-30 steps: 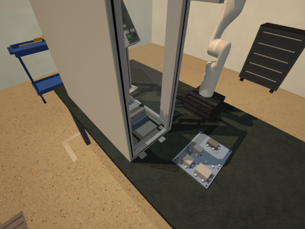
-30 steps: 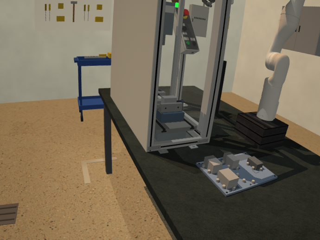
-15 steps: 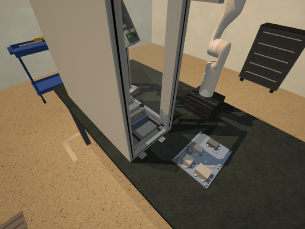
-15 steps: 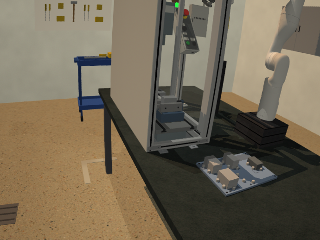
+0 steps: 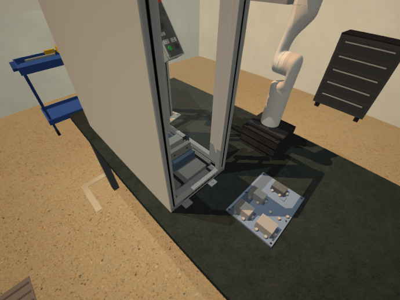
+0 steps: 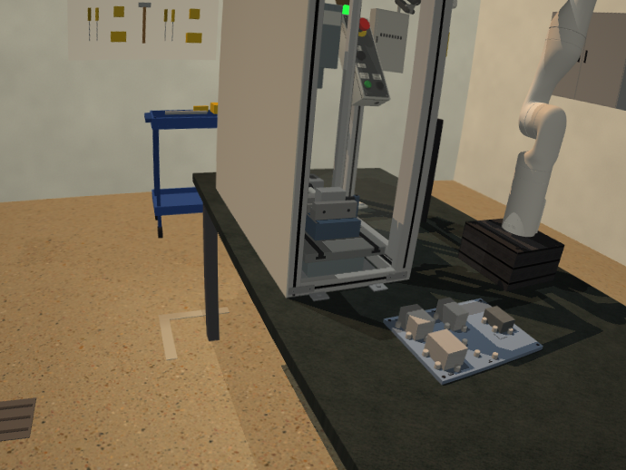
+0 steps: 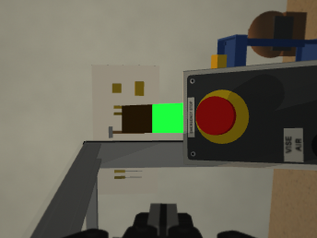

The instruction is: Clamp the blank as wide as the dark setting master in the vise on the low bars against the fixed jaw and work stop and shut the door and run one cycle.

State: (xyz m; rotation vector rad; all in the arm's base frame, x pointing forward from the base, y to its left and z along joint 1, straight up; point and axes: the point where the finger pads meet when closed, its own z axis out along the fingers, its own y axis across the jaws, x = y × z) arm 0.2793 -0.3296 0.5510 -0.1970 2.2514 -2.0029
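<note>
VISE AIR's label (image 7: 293, 145) seems readable only wrist-side.

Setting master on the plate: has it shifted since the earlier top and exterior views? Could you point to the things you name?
No; the setting master (image 5: 279, 187) (image 6: 498, 318) keeps the same spot at its corner of the plate (image 5: 286, 211) (image 6: 473, 344).
</note>
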